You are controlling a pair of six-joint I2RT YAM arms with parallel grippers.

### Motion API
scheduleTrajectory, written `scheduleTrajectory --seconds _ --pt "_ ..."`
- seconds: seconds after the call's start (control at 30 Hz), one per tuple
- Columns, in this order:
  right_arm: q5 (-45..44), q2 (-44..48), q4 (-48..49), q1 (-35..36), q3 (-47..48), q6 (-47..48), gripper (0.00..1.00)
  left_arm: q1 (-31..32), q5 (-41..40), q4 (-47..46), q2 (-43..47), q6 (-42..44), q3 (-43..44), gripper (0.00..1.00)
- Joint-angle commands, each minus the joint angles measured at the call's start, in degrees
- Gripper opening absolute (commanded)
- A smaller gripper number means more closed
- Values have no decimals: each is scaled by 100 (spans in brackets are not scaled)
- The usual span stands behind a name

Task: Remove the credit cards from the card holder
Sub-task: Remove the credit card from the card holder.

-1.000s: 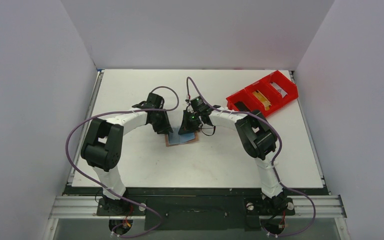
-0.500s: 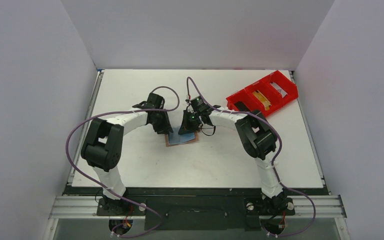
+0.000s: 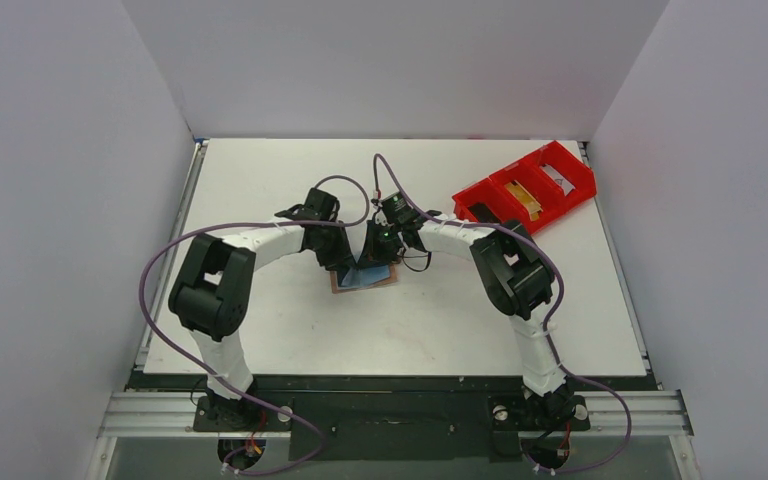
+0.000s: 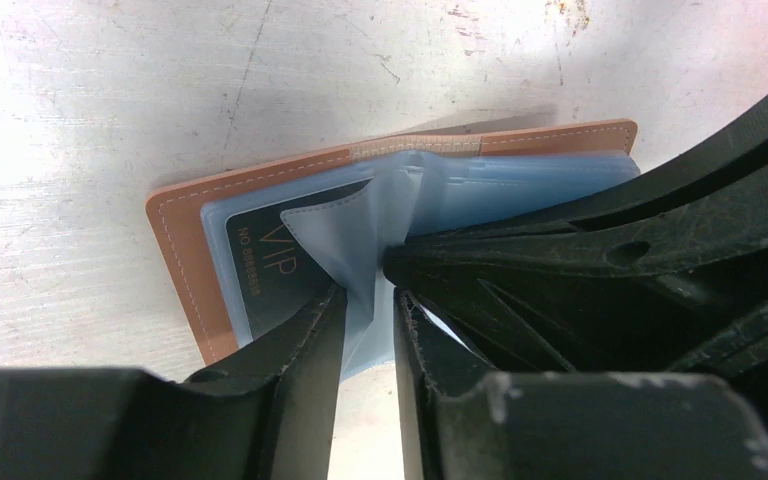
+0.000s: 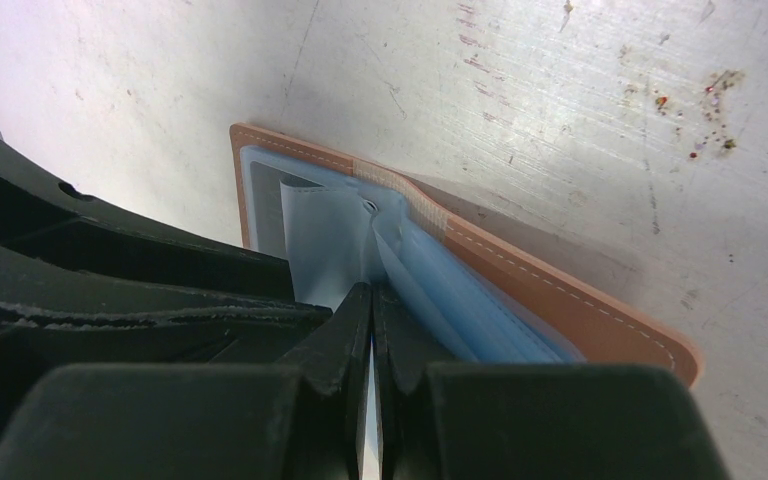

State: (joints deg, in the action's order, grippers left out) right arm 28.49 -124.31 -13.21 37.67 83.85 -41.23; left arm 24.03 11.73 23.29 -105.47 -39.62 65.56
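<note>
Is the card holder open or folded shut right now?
Open: the card holder lies spread flat on the table, blue inner sleeves up, a dark VIP card showing inside.

Card holder [image 4: 192,262]: tan leather-like cover, stitched edge, matt; pale blue translucent plastic sleeves, slightly glossy. Counter [image 4: 80,90]: white, scratched, scuffed, faint sheen. Left pincer [image 4: 365,330], right pincer [image 5: 371,330]: black matt plastic, rough edges

Two white-sleeved arms [image 3: 260,240] with black joints [image 3: 210,288] trail purple cables [image 3: 150,270].

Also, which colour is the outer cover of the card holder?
Tan-brown with pale stitching along the edge; the card holder shows it best in the left wrist view.
</note>
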Motion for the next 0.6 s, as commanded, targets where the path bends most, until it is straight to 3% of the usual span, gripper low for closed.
scheduleTrajectory --seconds 0.0,0.17,0.33,0.57 --pt "-518 -239 -480 -15 -255 166 0 49 1 53 -180 -39 141 19" --pt "-485 -67 -473 -116 -235 131 11 34 -105 128 -145 -58 120 0" --pt "-380 358 -470 -185 -125 80 26 -4 -187 184 18 -79 77 0" --pt "-345 1064 -585 -222 -8 24 31 -61 -156 227 203 -36 85 0"
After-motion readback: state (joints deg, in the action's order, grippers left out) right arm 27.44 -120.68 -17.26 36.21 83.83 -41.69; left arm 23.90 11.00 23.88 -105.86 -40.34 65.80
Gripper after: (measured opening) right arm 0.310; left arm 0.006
